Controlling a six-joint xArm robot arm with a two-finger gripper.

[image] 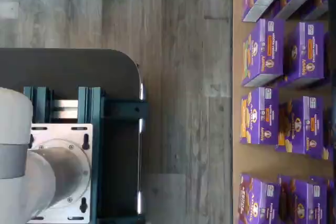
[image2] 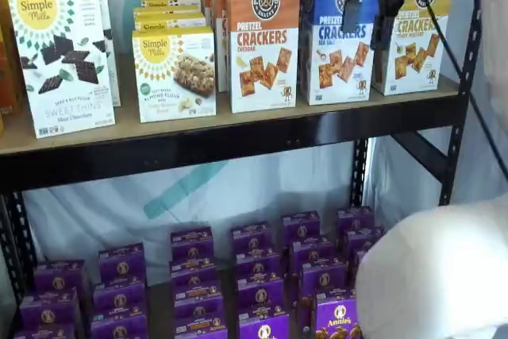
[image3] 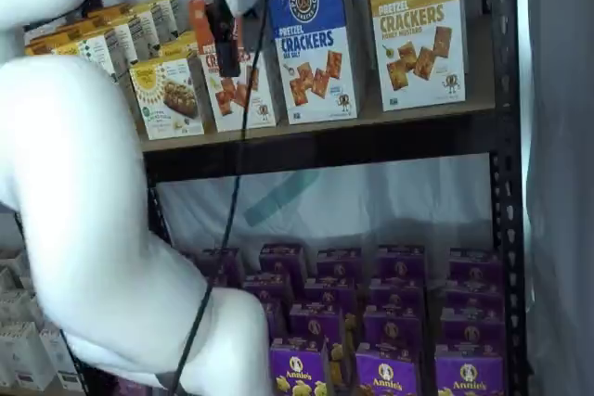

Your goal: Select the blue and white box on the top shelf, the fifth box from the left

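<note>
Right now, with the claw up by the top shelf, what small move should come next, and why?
Probably ease the claw straight in toward the blue and white box. In a shelf view its open black fingers hang in front of that carton on the top shelf, holding nothing.

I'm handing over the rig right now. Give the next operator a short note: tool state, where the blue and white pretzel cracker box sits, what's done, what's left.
Tool: open, holding nothing, raised in front of the top shelf's cartons.
Blue and white box: upright on the top shelf, between the orange-topped Cheddar carton and the yellow-topped carton.
Done: arm brought up to shelf height.
Left: line up on the box, close on it, draw it out.
</note>
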